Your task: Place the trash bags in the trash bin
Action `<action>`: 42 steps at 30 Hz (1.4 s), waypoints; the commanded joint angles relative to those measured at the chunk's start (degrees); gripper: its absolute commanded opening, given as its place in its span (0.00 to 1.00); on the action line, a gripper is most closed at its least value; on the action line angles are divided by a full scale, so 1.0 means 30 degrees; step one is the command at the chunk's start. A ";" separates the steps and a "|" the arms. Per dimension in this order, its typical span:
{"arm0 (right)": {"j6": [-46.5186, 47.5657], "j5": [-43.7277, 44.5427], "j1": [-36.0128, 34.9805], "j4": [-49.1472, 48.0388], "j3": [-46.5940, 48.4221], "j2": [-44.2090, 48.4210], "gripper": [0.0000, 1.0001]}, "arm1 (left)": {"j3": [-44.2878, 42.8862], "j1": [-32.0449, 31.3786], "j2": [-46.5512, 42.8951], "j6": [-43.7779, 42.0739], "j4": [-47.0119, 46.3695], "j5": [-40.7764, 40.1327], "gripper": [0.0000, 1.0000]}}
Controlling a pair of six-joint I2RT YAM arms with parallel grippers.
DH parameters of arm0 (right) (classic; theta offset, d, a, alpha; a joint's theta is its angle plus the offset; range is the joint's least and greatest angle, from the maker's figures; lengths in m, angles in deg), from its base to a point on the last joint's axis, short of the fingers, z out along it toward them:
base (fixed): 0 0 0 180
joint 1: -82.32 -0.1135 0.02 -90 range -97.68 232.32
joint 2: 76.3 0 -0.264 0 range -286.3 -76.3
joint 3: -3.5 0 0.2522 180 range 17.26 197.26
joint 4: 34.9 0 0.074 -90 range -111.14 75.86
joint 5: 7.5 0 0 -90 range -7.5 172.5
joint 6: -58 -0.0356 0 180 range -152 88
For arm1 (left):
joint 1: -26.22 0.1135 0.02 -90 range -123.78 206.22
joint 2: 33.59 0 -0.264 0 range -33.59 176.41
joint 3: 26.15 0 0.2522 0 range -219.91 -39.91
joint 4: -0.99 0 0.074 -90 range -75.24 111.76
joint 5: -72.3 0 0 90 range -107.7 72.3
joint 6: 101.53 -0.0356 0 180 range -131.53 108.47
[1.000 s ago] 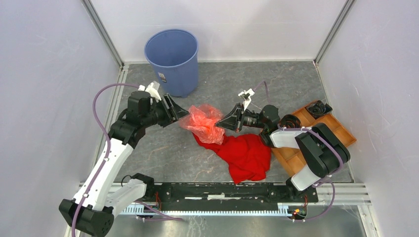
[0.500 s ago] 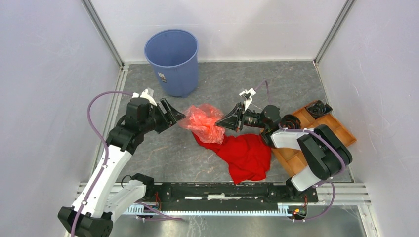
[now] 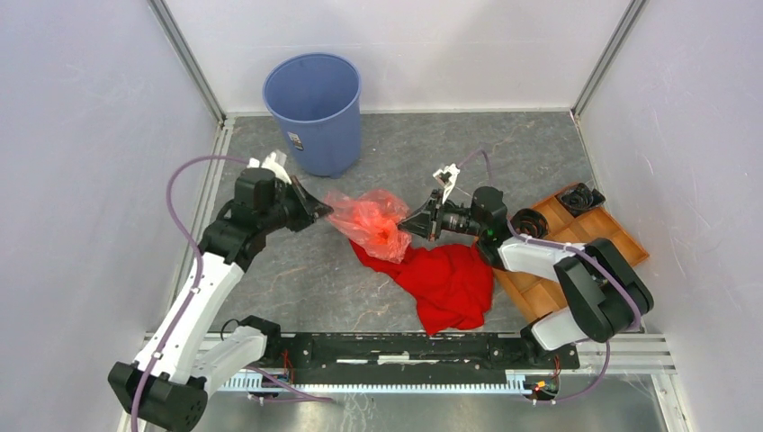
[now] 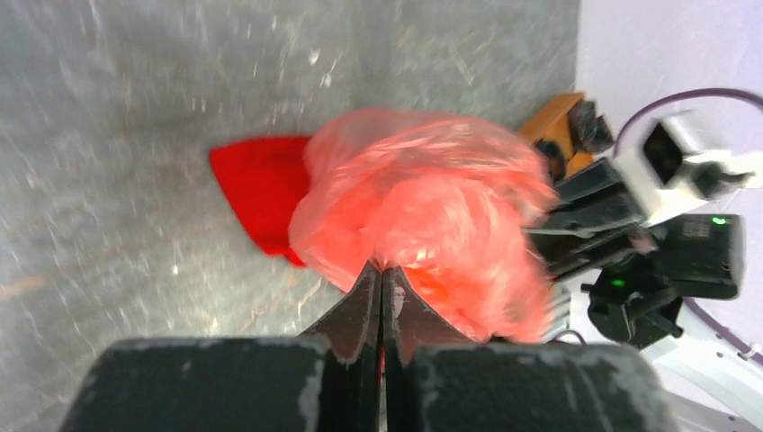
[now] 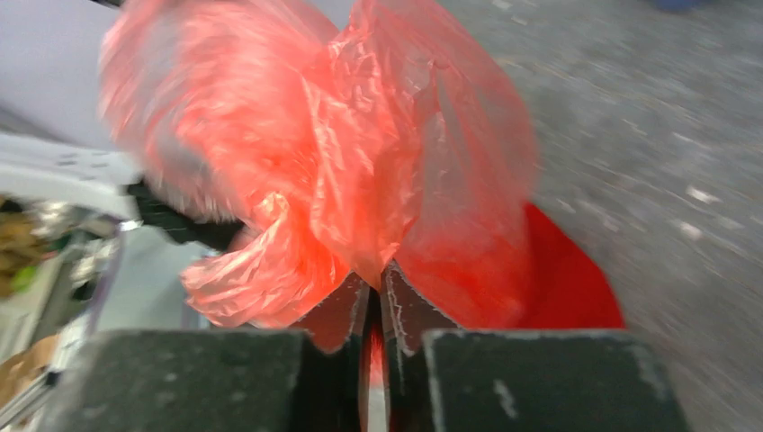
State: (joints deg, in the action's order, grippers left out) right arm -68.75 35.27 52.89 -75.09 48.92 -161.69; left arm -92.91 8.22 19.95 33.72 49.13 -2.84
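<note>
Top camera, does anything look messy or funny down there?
Yes. A red cloth lies crumpled on the table, beside the orange tray. The trash bag hangs bunched between the left gripper and right gripper, both shut on it. The blue bin stands upright.

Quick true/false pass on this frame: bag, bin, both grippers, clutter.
1. The left gripper and the right gripper are both shut on the trash bag. True.
2. The trash bag is inside the bin. False: it is held between the two grippers, apart from the bin.
3. A red cloth lies on the table, reaching under the trash bag. True.
4. The bin lies tipped on its side. False: it stands upright, with its opening up.
5. The tray sits by the left arm. False: it is on the right arm's side.
</note>
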 commanded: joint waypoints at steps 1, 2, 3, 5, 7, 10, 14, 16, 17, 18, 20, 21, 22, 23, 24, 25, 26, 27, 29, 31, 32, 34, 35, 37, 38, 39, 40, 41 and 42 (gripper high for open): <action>0.6548 0.5346 0.0012 1.0916 0.2198 0.1335 0.15 | -0.2853 0.0056 -0.1501 -0.3994 -0.1194 -0.2378 0.02; 0.7083 0.6241 0.0007 1.2263 0.2741 0.1463 0.21 | -0.2882 0.0053 -0.1964 -0.4774 -0.1568 -0.2520 0.02; 0.7568 0.6774 0.0002 1.3649 0.3188 0.1545 0.29 | -0.2827 0.0052 -0.2421 -0.5450 -0.2039 -0.2468 0.02; 0.8217 0.7559 -0.0022 1.5619 0.4033 0.1945 0.47 | -0.2822 0.0052 -0.3089 -0.6451 -0.2467 -0.2324 0.02; 0.8816 0.8474 -0.0020 1.7035 0.4676 0.2676 0.63 | -0.2983 0.0060 -0.3321 -0.7000 -0.2469 -0.2263 0.02; 1.0042 0.9848 -0.0171 1.9153 0.5580 0.3877 0.79 | -0.3460 0.0053 -0.3001 -0.7326 -0.1895 -0.2255 0.02; 1.1480 1.0308 -0.2066 2.0041 0.7242 0.4697 0.94 | -0.4193 0.0067 -0.1808 -0.7378 -0.1139 -0.1657 0.02; 1.2010 1.0508 -0.3152 2.0252 0.8079 0.4629 0.96 | -0.4518 0.0053 -0.1278 -0.7402 -0.0916 -0.1182 0.02; 1.2097 1.0909 -0.3776 2.0345 0.8418 0.4587 0.97 | -0.4727 0.0052 -0.1035 -0.7383 -0.0742 -0.0950 0.02; 1.2552 1.1342 -0.4312 2.0235 0.8661 0.4537 0.98 | -0.4983 0.0052 -0.0781 -0.7395 -0.0526 -0.0796 0.02; 1.2781 1.1995 -0.5106 1.9903 0.8966 0.4489 0.98 | -0.5523 0.0052 -0.0396 -0.7485 -0.0210 -0.0401 0.02; 1.2696 1.2404 -0.5440 1.9676 0.9111 0.4377 0.98 | -0.5630 0.0052 -0.0244 -0.7536 -0.0097 -0.0192 0.02; 1.2423 1.2759 -0.5699 1.9377 0.9329 0.4211 0.98 | -0.5757 0.0067 -0.0173 -0.7553 -0.0065 0.0024 0.02; 1.2284 1.3199 -0.5971 1.9189 0.9622 0.3938 0.98 | -0.5826 0.0054 -0.0113 -0.7555 -0.0046 0.0285 0.02; 1.1549 1.3647 -0.6304 1.8955 0.9864 0.3726 0.96 | -0.5872 0.0053 -0.0055 -0.7519 -0.0036 0.0490 0.02; 1.1221 1.3991 -0.6711 1.8562 1.0017 0.3501 0.95 | -0.5951 0.0052 0.0008 -0.7438 0.0016 0.0633 0.02; 1.0884 1.4079 -0.7060 1.8152 1.0133 0.3348 0.94 | -0.6037 0.0052 0.0085 -0.7350 0.0088 0.0739 0.02; 1.0553 1.4285 -0.7465 1.7511 1.0184 0.3185 0.93 | -0.6125 0.0052 0.0153 -0.7263 0.0149 0.0800 0.02; 1.0018 1.5397 -0.8230 1.7047 1.0351 0.2990 0.91 | -0.6355 0.0052 0.0262 -0.7087 0.0364 0.0693 0.02; 1.0028 1.7463 -0.9132 1.7143 1.0465 0.2898 0.90 | -0.6524 0.0067 0.0359 -0.6853 0.0543 0.0429 0.02; 1.0132 1.8421 -0.9608 1.7164 1.0432 0.2934 0.90 | -0.6574 0.0054 0.0411 -0.6721 0.0604 0.0351 0.02; 1.0285 1.9751 -1.0291 1.6800 1.0114 0.2892 0.90 | -0.6719 0.0060 0.0561 -0.6585 0.0779 0.0359 0.02; 1.0316 2.0282 -1.0531 1.6583 0.9917 0.2805 0.91 | -0.6818 0.0053 0.0641 -0.6541 0.0916 0.0327 0.02; 1.0292 2.2179 -1.0875 1.6483 0.9999 0.2304 0.91 | -0.7004 0.0052 0.0819 -0.6530 0.1140 0.0458 0.02; 1.0344 2.2954 -1.0952 1.6221 1.0041 0.1933 0.90 | -0.7050 0.0052 0.0904 -0.6508 0.1188 0.0512 0.02; 1.0348 2.3657 -1.0979 1.6026 1.0092 0.1556 0.90 | -0.7021 0.0052 0.0944 -0.6440 0.1176 0.0588 0.02; 1.0370 2.3907 -1.0965 1.5894 1.0422 0.0947 0.88 | -0.7006 0.0052 0.0989 -0.6307 0.1189 0.0638 0.02; 1.0493 2.3932 -1.0953 1.5798 1.0709 0.0503 0.85 | -0.6957 0.0067 0.0995 -0.6195 0.1173 0.0582 0.02; 1.0572 2.3959 -1.0946 1.5676 1.0973 0.0103 0.80 | -0.6899 0.0054 0.1018 -0.6082 0.1171 0.0392 0.02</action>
State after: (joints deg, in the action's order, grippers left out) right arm -37.21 99.14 20.00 -24.42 77.99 -156.83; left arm -111.59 8.22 22.83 14.95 52.51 -2.36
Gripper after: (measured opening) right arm 0.863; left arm 0.029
